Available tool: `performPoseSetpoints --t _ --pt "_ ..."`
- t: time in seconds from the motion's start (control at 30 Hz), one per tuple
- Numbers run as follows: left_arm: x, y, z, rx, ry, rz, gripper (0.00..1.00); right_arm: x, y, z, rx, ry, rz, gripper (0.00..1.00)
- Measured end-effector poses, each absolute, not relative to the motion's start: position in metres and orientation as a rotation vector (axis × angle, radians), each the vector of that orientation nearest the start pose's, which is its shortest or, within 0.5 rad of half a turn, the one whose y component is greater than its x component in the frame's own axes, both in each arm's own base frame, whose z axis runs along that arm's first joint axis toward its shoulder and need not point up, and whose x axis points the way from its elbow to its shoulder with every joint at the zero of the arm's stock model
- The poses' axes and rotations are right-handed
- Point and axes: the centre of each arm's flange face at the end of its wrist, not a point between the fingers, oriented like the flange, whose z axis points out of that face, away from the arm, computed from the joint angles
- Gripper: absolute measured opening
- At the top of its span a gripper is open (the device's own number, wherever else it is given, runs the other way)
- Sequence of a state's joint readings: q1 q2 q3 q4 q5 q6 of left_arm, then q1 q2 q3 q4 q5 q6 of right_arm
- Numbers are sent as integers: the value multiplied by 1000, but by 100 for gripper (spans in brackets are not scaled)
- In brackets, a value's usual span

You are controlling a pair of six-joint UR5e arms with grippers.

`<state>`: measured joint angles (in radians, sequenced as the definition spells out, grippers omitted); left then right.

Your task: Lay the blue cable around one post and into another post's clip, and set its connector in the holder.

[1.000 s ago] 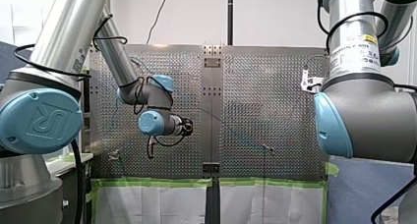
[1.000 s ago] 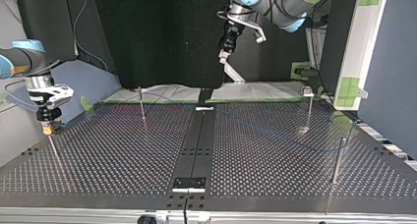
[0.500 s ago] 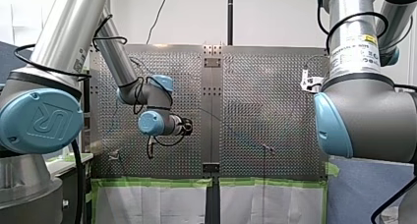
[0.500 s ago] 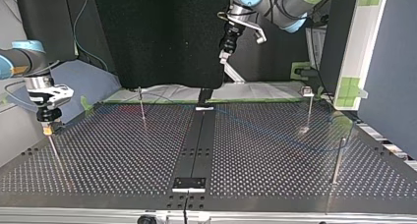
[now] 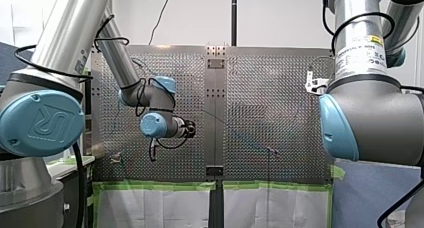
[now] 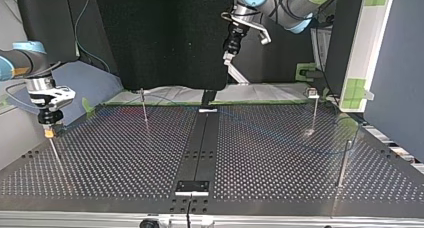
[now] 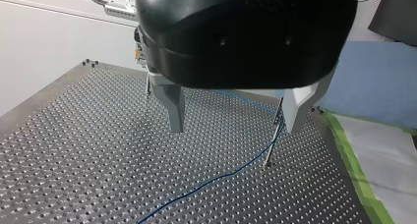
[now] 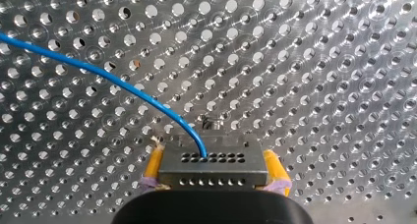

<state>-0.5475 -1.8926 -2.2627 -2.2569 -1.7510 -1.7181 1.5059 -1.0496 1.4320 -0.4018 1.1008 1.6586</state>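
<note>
Near the perforated table's edge, gripped connector in right gripper, not yet seated; hung left gripper spread, empty, over blue cable beside post.

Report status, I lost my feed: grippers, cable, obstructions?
Right gripper shut on connector. Left gripper open, empty. Blue cable lies on table by a post. No obstruction visible.

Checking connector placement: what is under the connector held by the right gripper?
The perforated table surrounds the connector; the top view shows a thin post below the right gripper. Whatever lies directly beneath the connector is covered by it.
</note>
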Motion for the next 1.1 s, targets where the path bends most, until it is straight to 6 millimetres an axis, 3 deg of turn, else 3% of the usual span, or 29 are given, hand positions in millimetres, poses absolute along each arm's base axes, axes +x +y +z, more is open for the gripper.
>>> performPoseSetpoints --t 0.4,0.47,0.5,0.53,0.57,0.6,0.63,0.67,0.7,0.77,0.83,1.1 --pt "304 -320 122 208 1699 -364 100 133 -677 286 1458 -1050 1565 3" --pt "304 -320 121 208 1699 -364 100 133 -678 285 1457 -1050 1564 22" --pt "304 -320 121 208 1699 -364 100 133 -678 285 1457 -1050 1564 22" --pt "304 -320 121 208 1700 -364 100 133 -678 284 1458 -1052 1564 41" --pt "304 -320 121 208 1700 -363 100 132 -678 284 1458 -1053 1563 52" --pt "304 -320 121 208 1700 -363 100 132 -678 284 1458 -1053 1563 52" --pt "304 -320 121 208 1700 -363 100 132 -677 284 1460 -1055 1563 67" --pt "304 -320 121 208 1700 -363 100 132 -678 283 1460 -1055 1563 75" --pt "304 -320 121 208 1700 -363 100 133 -678 284 1460 -1054 1563 75" --pt "304 -320 121 208 1700 -363 100 133 -678 284 1459 -1053 1563 96" --pt "304 -320 121 208 1701 -363 100 134 -677 284 1460 -1052 1564 100" --pt "304 -320 121 208 1702 -363 100 135 -677 285 1460 -1047 1567 100"
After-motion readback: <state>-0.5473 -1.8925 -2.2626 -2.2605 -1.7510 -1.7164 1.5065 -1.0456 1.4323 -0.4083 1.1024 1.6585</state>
